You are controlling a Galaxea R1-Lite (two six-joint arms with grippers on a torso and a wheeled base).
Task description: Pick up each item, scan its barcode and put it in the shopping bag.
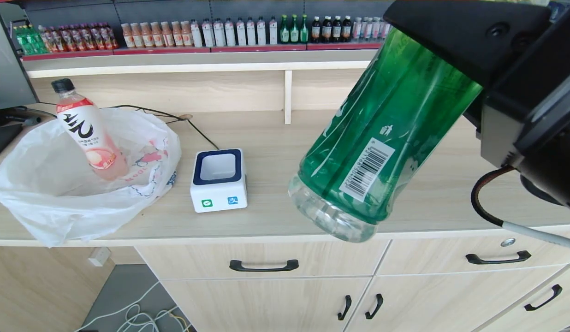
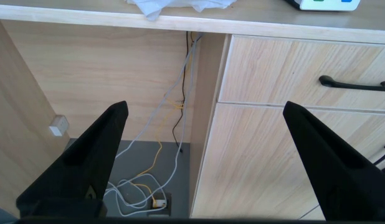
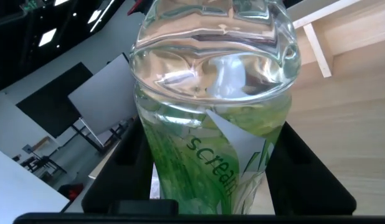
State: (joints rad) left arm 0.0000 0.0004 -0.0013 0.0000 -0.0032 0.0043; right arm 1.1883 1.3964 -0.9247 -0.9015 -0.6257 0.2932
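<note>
Leaning green bottle [image 1: 386, 133], white barcode label [image 1: 365, 169]

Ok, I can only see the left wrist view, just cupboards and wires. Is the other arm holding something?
Observer: Yes, the right gripper is shut on a green bottle, held tilted with its barcode facing the head camera.
Operator: Is anything in the bag?
Observer: A pink bottle leans inside the bag, cap up, left of the scanner.
</note>
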